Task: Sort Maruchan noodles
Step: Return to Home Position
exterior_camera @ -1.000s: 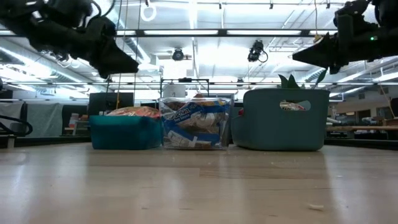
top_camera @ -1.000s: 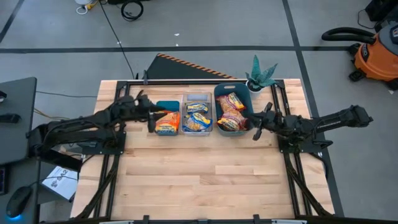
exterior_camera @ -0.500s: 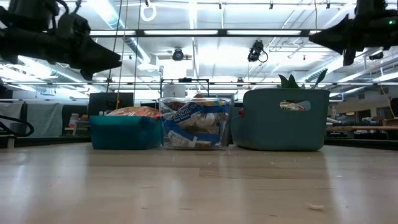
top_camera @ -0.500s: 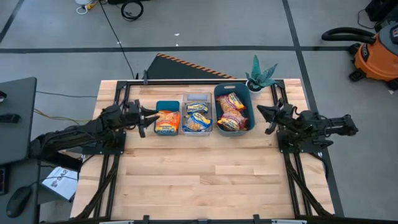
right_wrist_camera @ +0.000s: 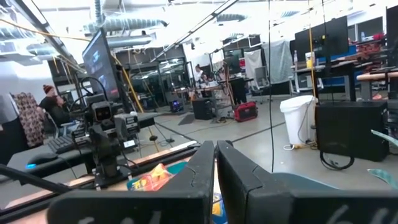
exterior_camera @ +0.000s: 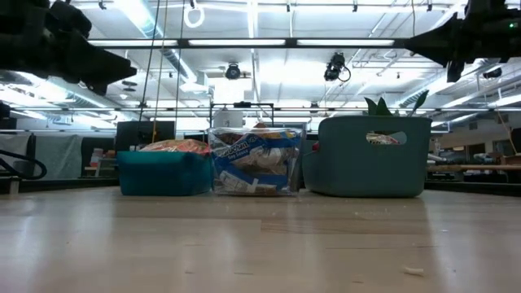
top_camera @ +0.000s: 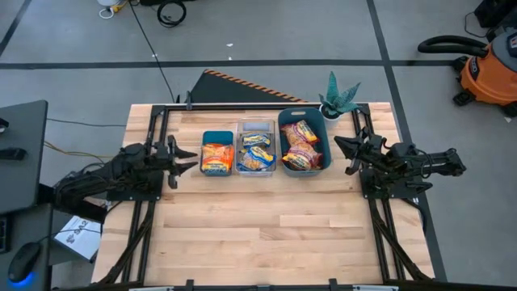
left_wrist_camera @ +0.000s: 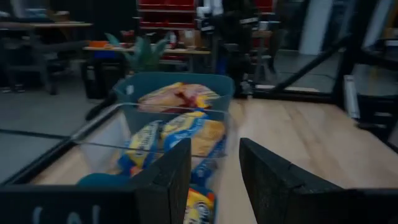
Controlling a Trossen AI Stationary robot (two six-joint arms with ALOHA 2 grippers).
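The Maruchan noodles lie in three bins in a row at the table's far side. Orange-yellow packets (top_camera: 216,158) are in the small teal bin (top_camera: 216,136). Yellow-and-blue packets (top_camera: 257,153) are in the clear bin (top_camera: 257,127). Red-brown packets (top_camera: 301,145) are in the large teal bin (top_camera: 284,121). My left gripper (top_camera: 191,159) is open and empty, just left of the small teal bin and above the table (exterior_camera: 122,65). Its wrist view (left_wrist_camera: 214,162) looks along the row of bins. My right gripper (top_camera: 339,147) is shut and empty, right of the large teal bin and raised (right_wrist_camera: 216,155).
A potted green plant (top_camera: 339,97) stands at the far right corner, behind the large teal bin. The bare wooden table (top_camera: 258,234) stretches from the bins to the near edge. Black frame rails run along the left and right sides.
My left gripper has drawn back from over the small teal bin toward the table's left edge. My right gripper has drawn back from beside the large teal bin toward the table's right edge, then kept still. The bins and packets have not moved.
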